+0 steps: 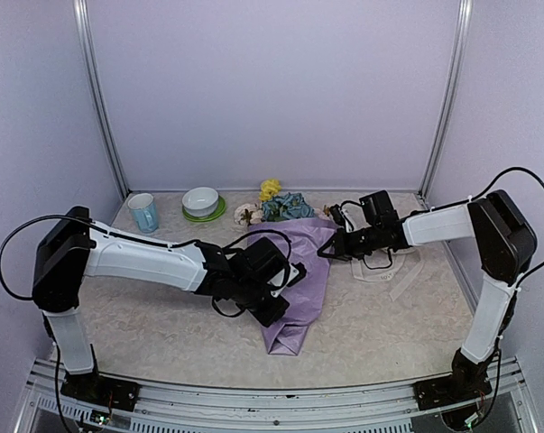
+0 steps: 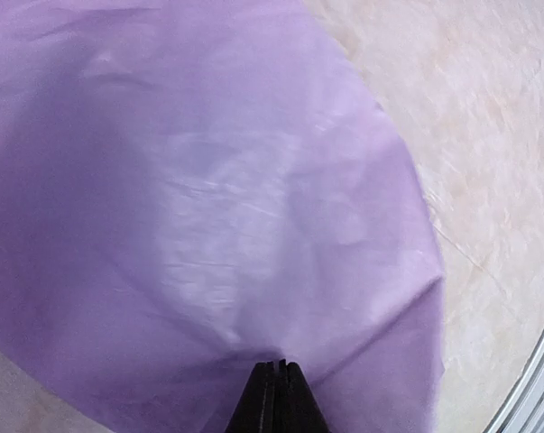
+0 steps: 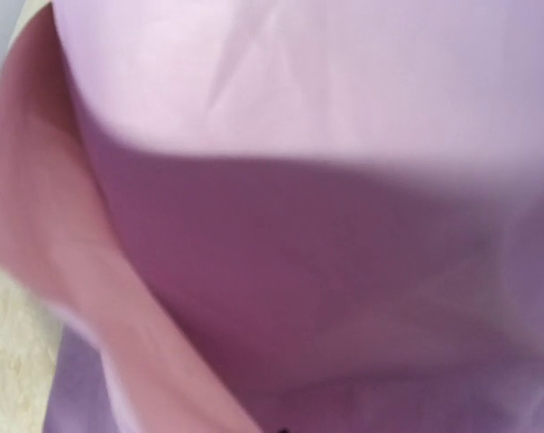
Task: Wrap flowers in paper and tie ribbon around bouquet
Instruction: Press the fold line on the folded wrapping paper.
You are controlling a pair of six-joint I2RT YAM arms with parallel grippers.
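So the paper (image 1: 306, 275) is lying crumpled into a long, loose, cone-ish shape on the table (image 1: 154, 329), narrow end pointing toward the arm bases and wide end pointing at the back wall. The left gripper (image 2: 279, 368) is coming in from the paper's left side. In its wrist view the fingers are pressed together, pinching a bit of the sheet, with creases fanning out from the tips. The right gripper (image 1: 328, 248) is sitting at the paper's far right corner, closed. It looks like it's clamping that edge, since the lilac sheet is filling its whole wrist camera and folding over itself. The flowers (image 1: 283, 207) are lying just behind the paper's wide end, yellow, blue and pale heads sticking out. I can't tell whether the stems are tucked under the sheet. The ribbon (image 1: 400, 275) is lying loose in loops to the right of the paper, under the right arm. Back left of the paper, a white bowl (image 1: 200, 198) is sitting on a green saucer (image 1: 216, 215), and a light blue cup (image 1: 143, 213) is standing farther left.
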